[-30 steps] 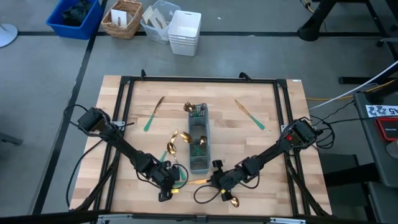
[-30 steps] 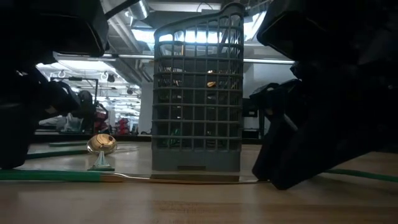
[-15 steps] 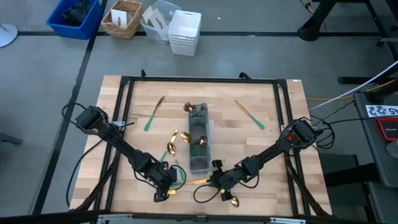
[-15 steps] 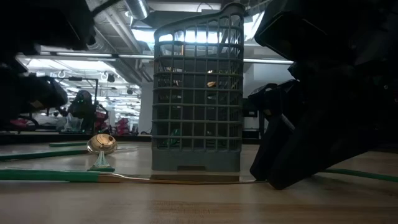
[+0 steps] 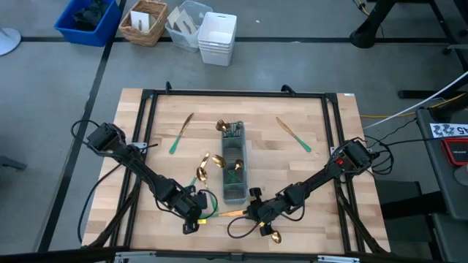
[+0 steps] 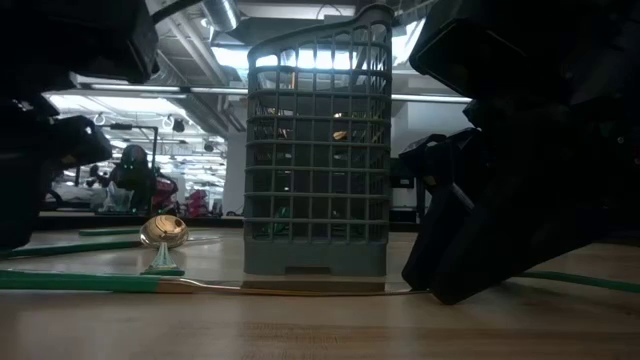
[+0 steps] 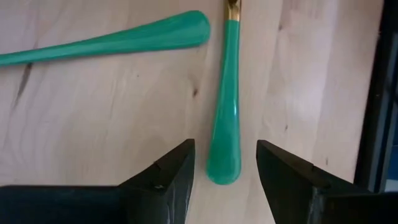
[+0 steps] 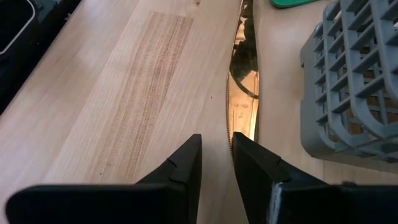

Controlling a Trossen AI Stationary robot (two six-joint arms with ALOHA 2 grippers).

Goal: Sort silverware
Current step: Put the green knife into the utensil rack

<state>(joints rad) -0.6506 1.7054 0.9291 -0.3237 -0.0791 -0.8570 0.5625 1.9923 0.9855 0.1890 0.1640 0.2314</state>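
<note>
A knife (image 5: 228,212) with a gold blade and a green handle lies flat on the wood in front of the grey caddy (image 5: 234,164). My left gripper (image 7: 224,155) is open, one finger on each side of the free end of the knife's handle (image 7: 224,124), with wood showing on both sides. My right gripper (image 8: 216,140) stands at the other end of the knife with a narrow gap between its fingers. The gold blade (image 8: 242,81) runs up to one fingertip (image 8: 236,140). A second green handle (image 7: 124,40) lies close by. The caddy holds several pieces. My right gripper slants down from the table's right. One fingertip stands over the blade's tip (image 8: 239,127). Bare wood shows between the two fingers. Whether the finger touches the blade, I cannot tell.
Two gold spoons (image 5: 202,169) lie left of the caddy, and another spoon (image 5: 275,236) lies by the near edge. A green-handled piece (image 5: 180,133) lies at the far left and another (image 5: 292,134) at the far right. A black frame (image 5: 146,117) borders the table, with bins (image 5: 217,36) beyond it.
</note>
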